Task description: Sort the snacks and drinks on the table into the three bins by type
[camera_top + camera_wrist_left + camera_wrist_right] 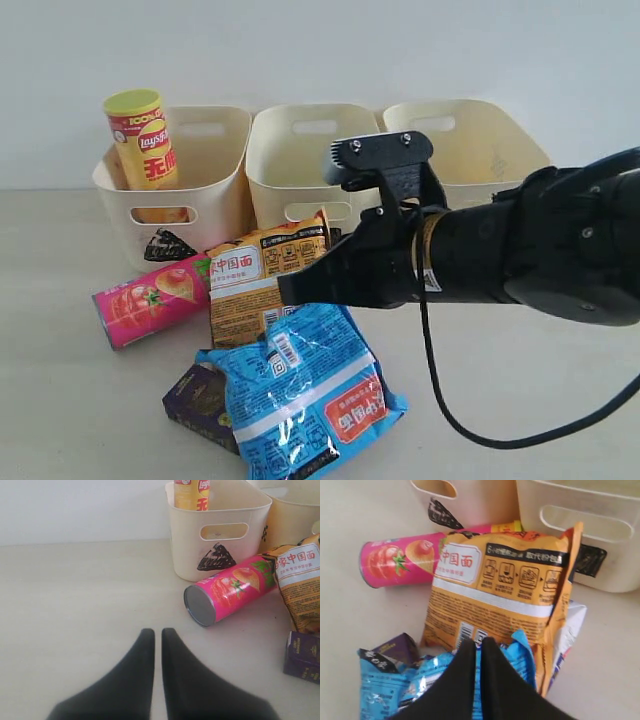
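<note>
One orange packet (495,600) at closed right claw (476,644) tips, possibly touching.

Your open lane: bare pale beige table (50,400), left side. Centre blocked: pink cylindrical chip tube (150,300), orange crinkly noodle packet (262,280), blue crinkly noodle packet (305,395), overlapping. Cream plastic bins (290,170) wall off rear.

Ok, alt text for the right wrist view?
The shut end effector points at an orange noodle packet, with a blue packet nearer the camera. A pink chip tube lies on its side beyond; a purple carton peeks beside the blue packet, and two cream bins stand behind.
</note>
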`<action>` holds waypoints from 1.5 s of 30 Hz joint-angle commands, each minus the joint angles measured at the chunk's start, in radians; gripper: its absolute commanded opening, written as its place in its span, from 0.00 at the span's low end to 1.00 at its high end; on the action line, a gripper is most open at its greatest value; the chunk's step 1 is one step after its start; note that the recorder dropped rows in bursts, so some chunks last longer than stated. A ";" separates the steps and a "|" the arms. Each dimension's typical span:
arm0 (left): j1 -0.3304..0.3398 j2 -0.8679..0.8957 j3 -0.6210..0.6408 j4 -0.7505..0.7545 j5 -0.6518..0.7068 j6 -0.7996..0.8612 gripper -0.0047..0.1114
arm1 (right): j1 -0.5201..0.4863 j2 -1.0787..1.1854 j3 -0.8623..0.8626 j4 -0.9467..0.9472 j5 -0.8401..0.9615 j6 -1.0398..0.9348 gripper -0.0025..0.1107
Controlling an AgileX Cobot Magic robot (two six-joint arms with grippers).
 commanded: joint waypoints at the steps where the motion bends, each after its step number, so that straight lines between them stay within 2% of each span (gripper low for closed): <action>1: 0.002 -0.003 -0.003 -0.002 -0.014 -0.008 0.08 | -0.001 -0.010 -0.001 -0.011 0.120 -0.008 0.10; 2: 0.002 -0.003 -0.003 -0.002 -0.014 -0.008 0.08 | -0.001 -0.010 -0.001 -0.011 0.137 -0.012 0.15; 4: 0.002 -0.003 -0.003 -0.002 -0.014 -0.008 0.08 | -0.001 -0.010 -0.001 -0.011 0.170 -0.028 0.34; 6: 0.002 -0.003 -0.003 -0.002 -0.014 -0.008 0.08 | -0.001 -0.010 -0.001 -0.003 0.196 -0.057 0.61; 7: 0.002 -0.003 -0.003 -0.002 -0.014 -0.008 0.08 | -0.001 -0.010 -0.001 0.012 0.211 -0.083 0.71; 8: 0.002 -0.003 -0.003 -0.002 -0.014 -0.008 0.08 | -0.001 -0.010 -0.001 0.043 0.222 -0.110 0.74; 12: 0.002 -0.003 -0.003 -0.002 -0.014 -0.008 0.08 | -0.001 -0.010 -0.001 0.270 0.239 -0.338 0.71; 17: 0.002 -0.003 -0.003 -0.002 -0.014 -0.008 0.08 | -0.032 -0.010 -0.032 0.631 0.325 -0.741 0.71; 21: 0.002 -0.003 -0.003 -0.002 -0.014 -0.008 0.08 | -0.147 0.018 -0.143 1.096 0.580 -1.241 0.71; 23: 0.002 -0.003 -0.003 -0.002 -0.014 -0.008 0.08 | -0.233 0.054 -0.199 1.357 0.803 -1.568 0.71; 25: 0.002 -0.003 -0.003 -0.002 -0.014 -0.008 0.08 | -0.309 0.091 -0.230 1.497 0.963 -1.766 0.71; 31: 0.002 -0.003 -0.003 -0.002 -0.014 -0.008 0.08 | -0.404 0.175 -0.237 1.614 1.025 -1.981 0.71; 39: 0.002 -0.003 -0.003 -0.002 -0.014 -0.008 0.08 | -0.408 0.296 -0.241 1.797 1.001 -2.217 0.71; 45: 0.002 -0.003 -0.003 -0.002 -0.014 -0.008 0.08 | -0.408 0.397 -0.278 1.905 1.001 -2.320 0.71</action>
